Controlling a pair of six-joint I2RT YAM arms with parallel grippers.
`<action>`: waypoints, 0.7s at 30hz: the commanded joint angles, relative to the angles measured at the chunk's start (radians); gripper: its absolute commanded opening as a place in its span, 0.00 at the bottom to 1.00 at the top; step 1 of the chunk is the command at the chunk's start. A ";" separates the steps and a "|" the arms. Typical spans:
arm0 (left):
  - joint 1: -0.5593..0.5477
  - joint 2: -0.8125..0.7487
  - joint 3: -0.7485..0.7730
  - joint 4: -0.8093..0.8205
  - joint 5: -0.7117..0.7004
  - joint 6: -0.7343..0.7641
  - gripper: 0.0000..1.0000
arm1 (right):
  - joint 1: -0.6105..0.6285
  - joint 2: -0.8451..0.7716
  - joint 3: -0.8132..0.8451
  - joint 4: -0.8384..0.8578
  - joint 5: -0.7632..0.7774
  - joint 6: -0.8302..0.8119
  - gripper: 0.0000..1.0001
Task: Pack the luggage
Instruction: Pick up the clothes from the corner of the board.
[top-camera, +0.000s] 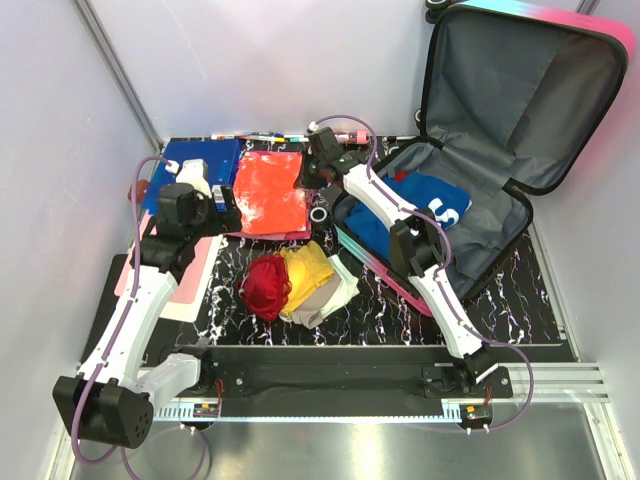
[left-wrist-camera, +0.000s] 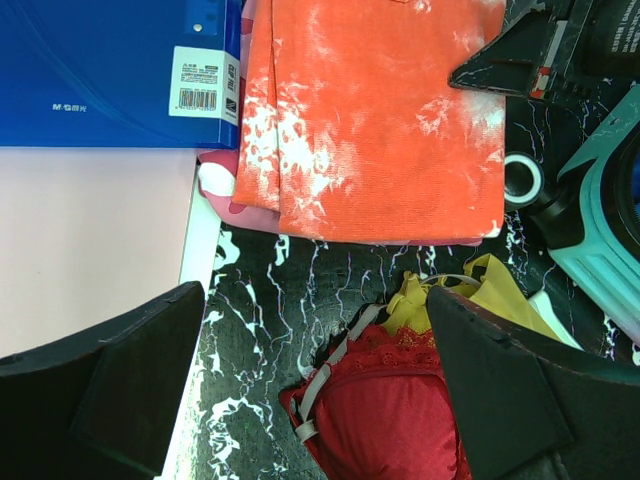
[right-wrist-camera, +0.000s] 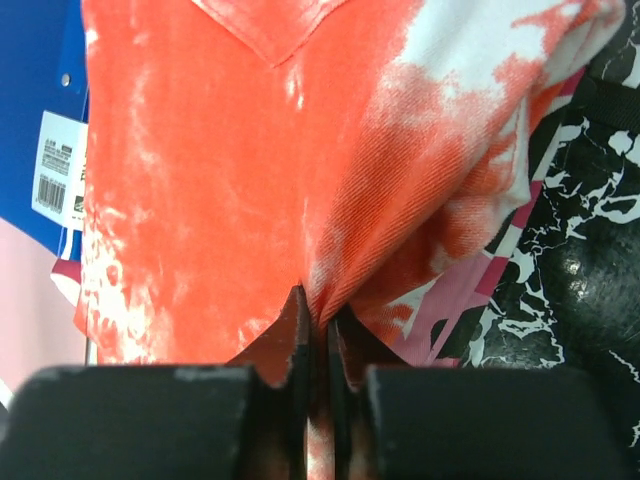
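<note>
- One luggage (top-camera: 510, 90) is laid open at right; one blue garment (top-camera: 420, 205) is seen inside.
- Orange shirt (right-wrist-camera: 230, 170) is pinched by the closed right pincer (right-wrist-camera: 318, 330).
- Left pincer (left-wrist-camera: 315, 292) is spread wide, empty.

Wide-apart fingers (left-wrist-camera: 100, 400) over marbled table (left-wrist-camera: 270, 300), red lace garment (left-wrist-camera: 385, 415) between them, orange tie-dye shirt (left-wrist-camera: 370, 120) beside blue folder (left-wrist-camera: 100, 70).
</note>
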 joint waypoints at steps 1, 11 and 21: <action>-0.006 0.000 0.009 0.029 0.019 0.003 0.99 | 0.029 -0.023 0.065 0.012 -0.066 -0.001 0.00; -0.006 0.008 0.011 0.029 0.019 0.001 0.99 | 0.059 -0.120 0.063 0.029 -0.040 0.004 0.00; -0.006 0.012 0.011 0.029 0.019 0.003 0.99 | 0.075 -0.202 0.026 0.045 0.015 -0.010 0.00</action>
